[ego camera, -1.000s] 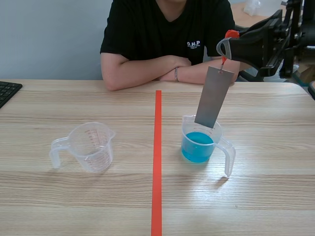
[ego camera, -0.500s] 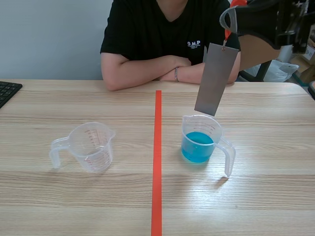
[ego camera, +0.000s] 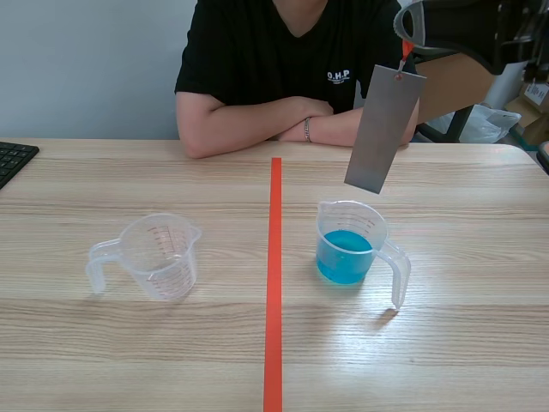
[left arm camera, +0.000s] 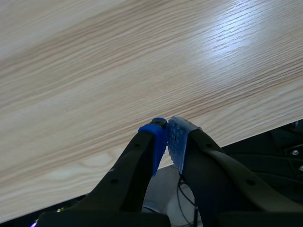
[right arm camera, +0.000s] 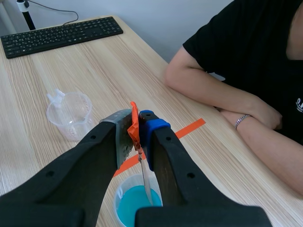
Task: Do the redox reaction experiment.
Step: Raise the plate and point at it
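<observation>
Right now the right gripper [ego camera: 408, 26] is pinching a small orange-red tag [right arm camera: 134, 124], and a flat grey metal plate [ego camera: 385, 129] is hanging down from that tag. The plate is dangling in the air, tilting a little, just above a clear plastic measuring cup with a handle [ego camera: 396, 266]. It is not touching the cup or the bright blue liquid [ego camera: 345, 256] inside.

I am guessing the step in hand is about the plate and the blue liquid, so the arm should be going slowly. It should be keeping the plate right over the middle of the cup's mouth and letting any swinging stop. The cup is looking light, so a bump on its rim could be tipping it and spilling. The pinch should be holding tight too, because the plate is hanging by only that one little tag.

The cup under the plate is holding blue liquid about halfway up. A second clear plastic measuring cup [ego camera: 159, 256] is sitting well apart, on the other side of the orange-red tape line [ego camera: 274, 283], and it is looking empty.

The left gripper [left arm camera: 167, 139] is hanging over the edge of the wooden table [left arm camera: 94, 71], with its blue pads pressing together and nothing between them. A person in a black shirt [ego camera: 283, 51] is sitting across the table with arms folded.
</observation>
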